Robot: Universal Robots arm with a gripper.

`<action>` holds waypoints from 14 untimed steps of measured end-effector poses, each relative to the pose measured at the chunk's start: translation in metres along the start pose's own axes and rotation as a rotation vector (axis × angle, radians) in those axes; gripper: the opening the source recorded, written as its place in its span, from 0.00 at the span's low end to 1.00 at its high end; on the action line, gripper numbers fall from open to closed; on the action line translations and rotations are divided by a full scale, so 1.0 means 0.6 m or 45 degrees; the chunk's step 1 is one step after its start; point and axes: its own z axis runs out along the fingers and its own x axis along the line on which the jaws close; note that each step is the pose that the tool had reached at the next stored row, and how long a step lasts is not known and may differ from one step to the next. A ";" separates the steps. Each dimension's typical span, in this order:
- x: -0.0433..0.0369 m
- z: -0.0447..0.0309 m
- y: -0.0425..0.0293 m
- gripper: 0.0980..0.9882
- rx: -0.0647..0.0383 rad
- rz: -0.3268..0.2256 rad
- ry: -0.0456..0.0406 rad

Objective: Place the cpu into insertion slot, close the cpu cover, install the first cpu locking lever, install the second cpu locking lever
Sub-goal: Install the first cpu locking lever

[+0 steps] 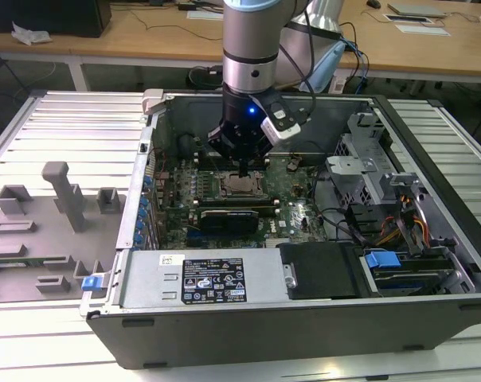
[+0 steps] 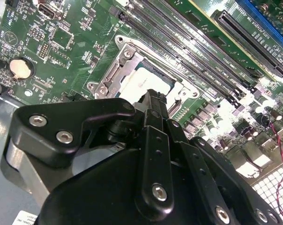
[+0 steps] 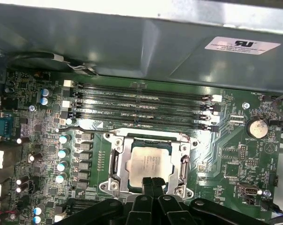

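**A:** Where's the cpu (image 3: 150, 164) rn?

**B:** Seated in the slot (image 3: 146, 142), flat, silver top up. The slot's black rim peeks out along one edge of the chip.

**A:** Cover?

**B:** The cover (image 3: 120, 161) looks folded down over the chip. Its silver frame rings the cpu and the top shows thru the window. That's my read, not 100% sure.

**A:** And the hand?

**B:** The hand (image 1: 244, 167) hangs inside the case (image 1: 304, 318), tips down, over the socket. In the exterior view the cpu is at approx 6 o'clock from the tips, just beside them, nearly underneath.

**A:** Touching?

**B:** In the first wrist view the tips overlap the near edge of the chip and frame. Contact or just above, can't tell.

**A:** Fingers?

**B:** Pressed together in both wrist views, w/ nothing visible btw them. So closed, and empty as far as I can see.

**A:** Long axis to worry about?

**B:** The chip's square, so none really. Its edges run parallel w/ the memory slots (image 3: 141, 108), which lie beyond the socket toward the case wall. In the exterior view a long black card (image 1: 228, 216) sits at 6 o'clock from the cpu, near it but apart.

**A:** So what matters?

**B:** The hand is almost dead over the socket, offset a touch toward 12 o'clock. I'd judge any work there is straight down, w/ no reach.
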 end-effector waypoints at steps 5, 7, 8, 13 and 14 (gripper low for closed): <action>0.016 -0.001 0.001 0.01 0.000 0.000 0.000; 0.036 -0.001 0.003 0.01 0.000 0.000 0.000; 0.050 -0.001 0.005 0.01 0.000 0.000 -0.001; 0.080 -0.002 0.007 0.01 0.000 0.000 -0.004; 0.087 -0.002 0.008 0.01 0.000 0.000 -0.005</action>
